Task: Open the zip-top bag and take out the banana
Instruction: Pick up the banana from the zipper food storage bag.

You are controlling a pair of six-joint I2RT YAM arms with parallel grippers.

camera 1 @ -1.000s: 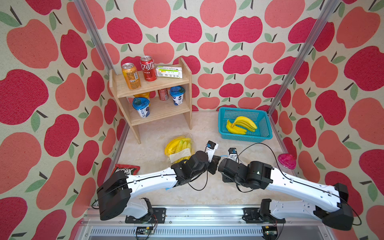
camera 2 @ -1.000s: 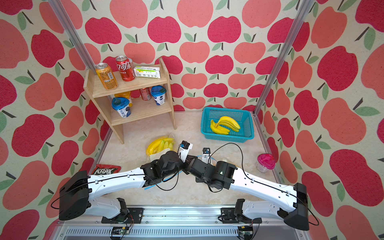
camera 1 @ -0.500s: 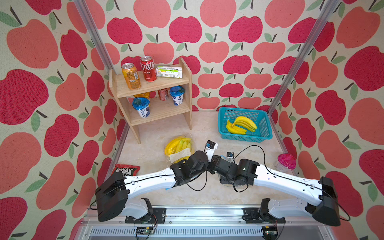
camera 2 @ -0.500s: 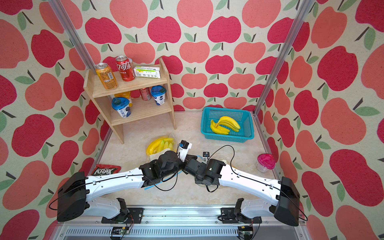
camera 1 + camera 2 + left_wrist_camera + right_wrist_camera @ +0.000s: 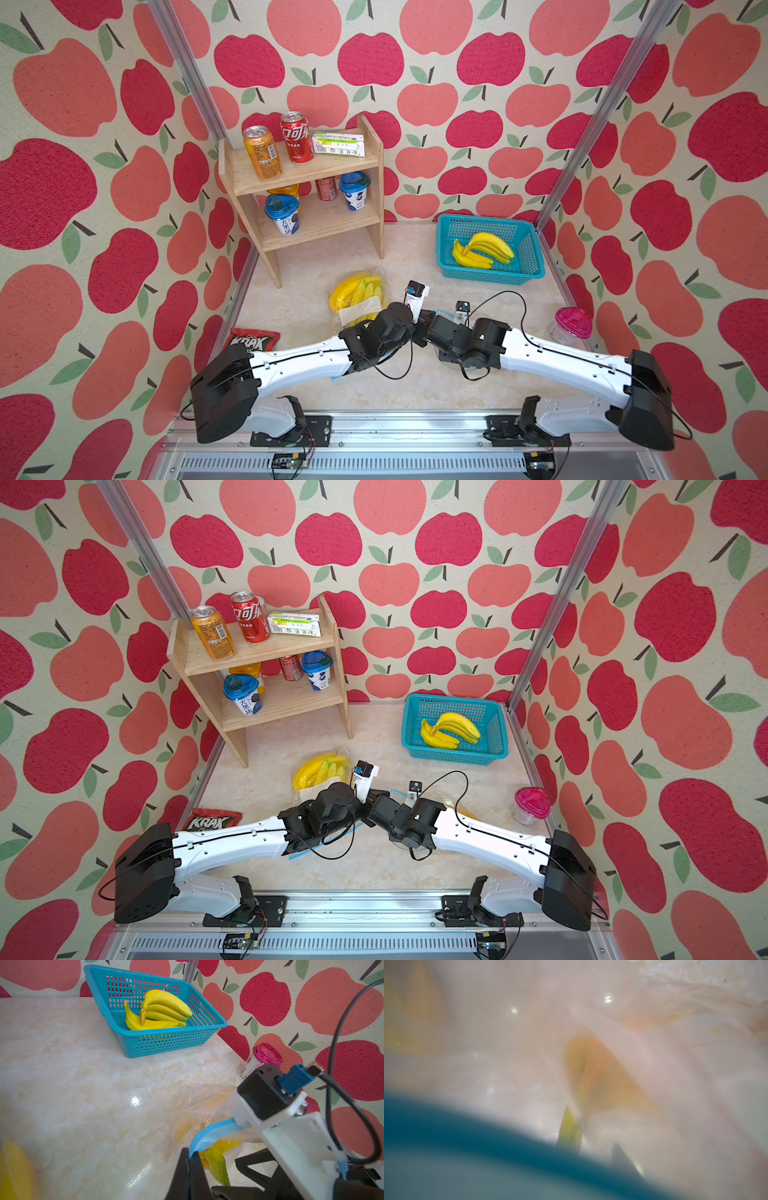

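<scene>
Centrally, the pale marbled tabletop (image 5: pixel 415 257) carries a light wooden two-tier shelf (image 5: pixel 376 195) at far left and a teal plastic mesh basket (image 5: pixel 490 276) at far right. Nearer, a clear zip-top bag with a blue seal strip (image 5: pixel 207 1101) lies under the meeting arms, with a yellow-green banana (image 5: pixel 216 1164) inside it. The left gripper (image 5: pixel 189 1156) is pinched tight on the blue strip. The right gripper (image 5: pixel 426 330) sits against the bag just beside it; its jaws stand apart, though I cannot tell how far.
</scene>
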